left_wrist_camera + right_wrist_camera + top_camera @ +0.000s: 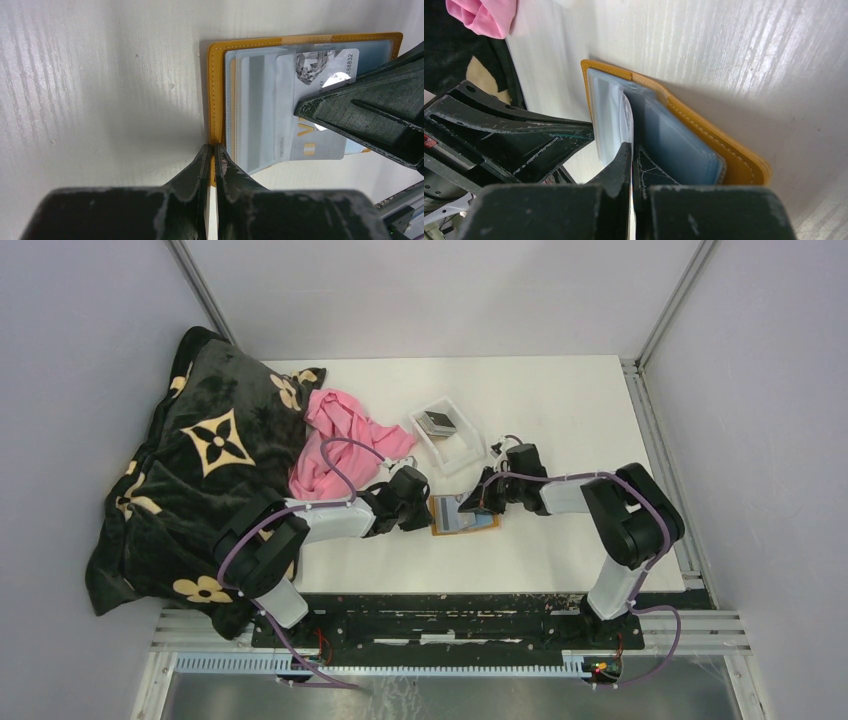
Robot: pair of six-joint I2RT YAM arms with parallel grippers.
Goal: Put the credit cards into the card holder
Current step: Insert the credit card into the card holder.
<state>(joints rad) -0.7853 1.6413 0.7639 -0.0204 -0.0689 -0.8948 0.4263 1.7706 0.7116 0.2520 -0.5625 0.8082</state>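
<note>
Holder (216,90): lies open and flat on table (100,90), mid-front, between the two arms. Orange-tan leather-like cover, stitched rim, rounded corners. Inside, stacked clear pockets (255,125), glossy and bluish.

Card (320,85): grey plastic, thin and stiff, printed digits and a pale logo. Its leading edge is under the pocket film; the rest sticks out towards the right arm. Judged partly inserted, not yet seated.

Right tool (631,155): fingers closed tight on the card's trailing edge, a thin white sliver showing between them. It is held edge-on and low, probably so the card slides in along the pocket.

Left tool (214,150): fingers all but closed, pinching the holder's orange rim at its near-left corner. Likely purpose: an anchor, so the light holder does not skid on the smooth table under the push.

Outward: clear tray (455,448) behind, dark cards (437,422) in it. Pink cloth (335,435) and flower-patterned plush blanket (200,460) to the left, well apart.
</note>
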